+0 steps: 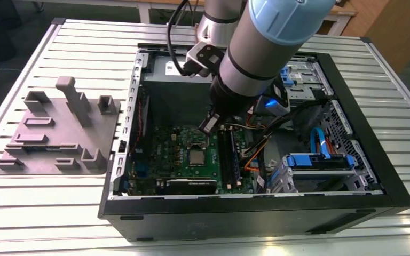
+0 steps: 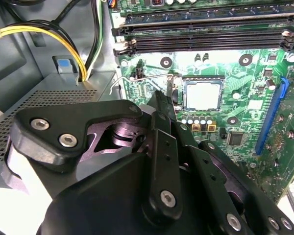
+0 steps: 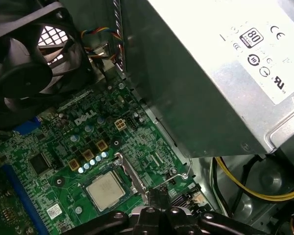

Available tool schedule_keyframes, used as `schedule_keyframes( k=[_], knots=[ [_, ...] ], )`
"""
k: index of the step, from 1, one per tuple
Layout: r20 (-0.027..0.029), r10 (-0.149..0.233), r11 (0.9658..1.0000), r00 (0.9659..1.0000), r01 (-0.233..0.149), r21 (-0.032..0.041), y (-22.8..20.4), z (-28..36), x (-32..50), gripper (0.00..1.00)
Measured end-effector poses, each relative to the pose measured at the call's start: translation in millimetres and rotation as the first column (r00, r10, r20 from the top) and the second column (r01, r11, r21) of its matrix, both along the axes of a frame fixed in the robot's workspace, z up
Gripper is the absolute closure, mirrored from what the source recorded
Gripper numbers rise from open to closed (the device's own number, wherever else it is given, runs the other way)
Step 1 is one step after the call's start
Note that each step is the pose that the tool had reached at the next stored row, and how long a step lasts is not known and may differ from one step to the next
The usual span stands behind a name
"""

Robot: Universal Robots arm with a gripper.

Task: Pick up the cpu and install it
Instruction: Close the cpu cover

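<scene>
Cpu [image 2: 203, 95]: pale silvery sq (thin).

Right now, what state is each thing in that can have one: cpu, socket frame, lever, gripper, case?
cpu: lying flat on the motherboard, uncovered.
socket frame: swung up, open.
socket lever: unlatched, sticking out sideways.
gripper: shut, holding nothing, close beside the cpu.
computer case: lying on its side, side panel off.
</scene>
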State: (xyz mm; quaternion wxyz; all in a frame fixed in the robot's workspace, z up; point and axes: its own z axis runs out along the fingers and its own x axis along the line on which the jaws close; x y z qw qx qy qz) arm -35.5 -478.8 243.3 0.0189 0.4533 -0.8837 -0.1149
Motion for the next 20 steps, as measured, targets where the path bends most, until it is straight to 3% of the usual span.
schedule_keyframes(
  k=[20],
  knots=[
    [-0.0001, 0.000, 1.0000, 1.0000, 0.000, -0.0001, -7.8, 0.0, -0.8, 0.89]
  ],
)
